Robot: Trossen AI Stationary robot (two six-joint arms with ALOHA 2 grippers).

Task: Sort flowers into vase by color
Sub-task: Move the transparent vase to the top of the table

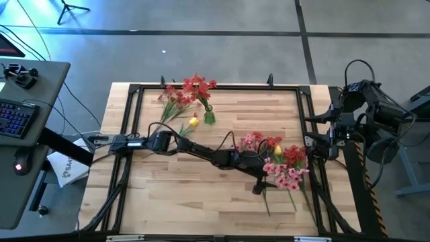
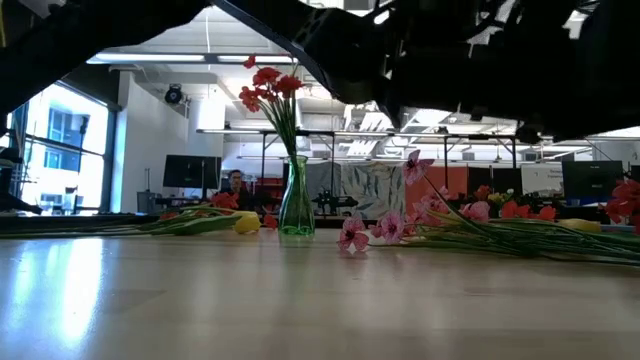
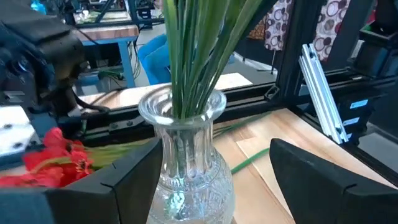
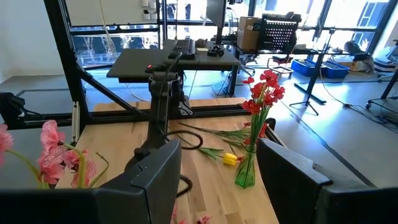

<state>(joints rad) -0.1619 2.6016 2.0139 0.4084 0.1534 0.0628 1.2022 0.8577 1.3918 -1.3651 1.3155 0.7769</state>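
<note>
Fingers (image 3: 130, 180) of our left gripper (image 3: 208, 186) stand apart around a clear vase (image 3: 186, 155); bare table (image 1: 201, 202) at six o'clock.

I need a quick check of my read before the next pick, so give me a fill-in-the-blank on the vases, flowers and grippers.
1. The green vase holds ___ flowers.
2. A single ___ bloom lies on the table beside the green vase.
3. The left gripper has its fingers ___ on either side of the clear glass vase.
4. The right gripper, open, waits at the table's ___ edge.

Missing words: red; yellow; open; right
</note>
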